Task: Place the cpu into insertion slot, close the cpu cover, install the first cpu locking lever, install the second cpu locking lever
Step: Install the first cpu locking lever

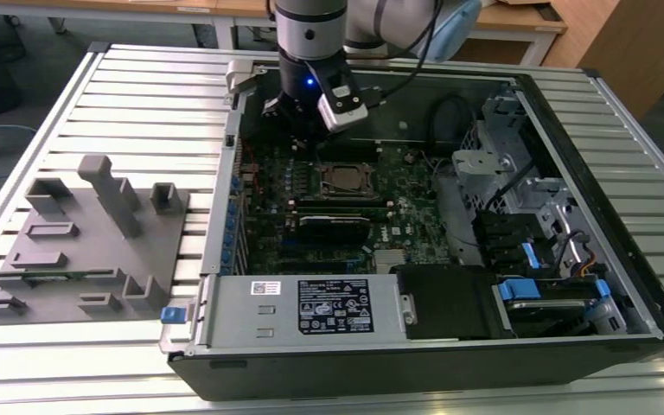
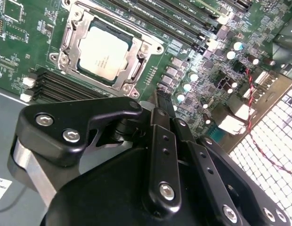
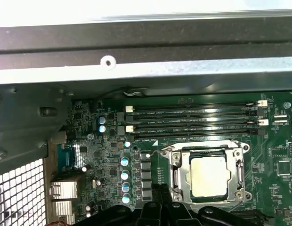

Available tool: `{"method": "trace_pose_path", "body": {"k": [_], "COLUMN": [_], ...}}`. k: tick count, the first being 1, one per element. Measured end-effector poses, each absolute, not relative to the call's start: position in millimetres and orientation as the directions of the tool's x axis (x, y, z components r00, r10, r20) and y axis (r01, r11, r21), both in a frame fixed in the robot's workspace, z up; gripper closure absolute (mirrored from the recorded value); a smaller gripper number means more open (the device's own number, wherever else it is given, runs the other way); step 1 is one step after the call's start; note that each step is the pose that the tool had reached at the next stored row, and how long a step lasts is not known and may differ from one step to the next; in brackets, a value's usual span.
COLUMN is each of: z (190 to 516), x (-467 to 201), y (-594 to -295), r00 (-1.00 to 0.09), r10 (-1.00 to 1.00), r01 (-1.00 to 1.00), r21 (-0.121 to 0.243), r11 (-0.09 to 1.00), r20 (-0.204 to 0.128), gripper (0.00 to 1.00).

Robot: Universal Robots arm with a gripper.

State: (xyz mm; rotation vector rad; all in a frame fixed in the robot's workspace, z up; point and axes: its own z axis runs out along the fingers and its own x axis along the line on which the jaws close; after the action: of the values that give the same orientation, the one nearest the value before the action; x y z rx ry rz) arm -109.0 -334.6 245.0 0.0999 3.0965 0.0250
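Observation:
The cpu (image 1: 342,177) (image 2: 105,52) (image 3: 209,175), a dull silver square chip, lies flat in its socket on the green motherboard. The cpu cover (image 2: 136,70) (image 3: 180,172), a silver metal frame, lies down around the chip, with thin metal levers running along its sides. My gripper (image 1: 295,138) (image 2: 160,94) (image 3: 161,195) hangs just beside the socket, toward the case's back wall. Its black fingers are drawn together with nothing between them, and they do not touch the cover.
The open computer case (image 1: 609,285) lies on a slatted table. Memory slots (image 3: 193,120) run beside the socket. A power supply (image 1: 309,307) and drive cages (image 1: 517,199) fill the case's near and right parts. A grey fixture block (image 1: 79,242) stands at the exterior view's left.

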Motion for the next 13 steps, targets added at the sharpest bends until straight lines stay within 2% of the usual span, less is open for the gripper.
{"method": "trace_pose_path", "body": {"k": [13], "z": [242.8], "x": [-119.3], "y": [-330.6], "r00": [-0.997], "r10": [0.065], "r01": [0.064], "r21": [0.018], "r11": [0.998], "r20": [-0.043], "gripper": [0.9]}}
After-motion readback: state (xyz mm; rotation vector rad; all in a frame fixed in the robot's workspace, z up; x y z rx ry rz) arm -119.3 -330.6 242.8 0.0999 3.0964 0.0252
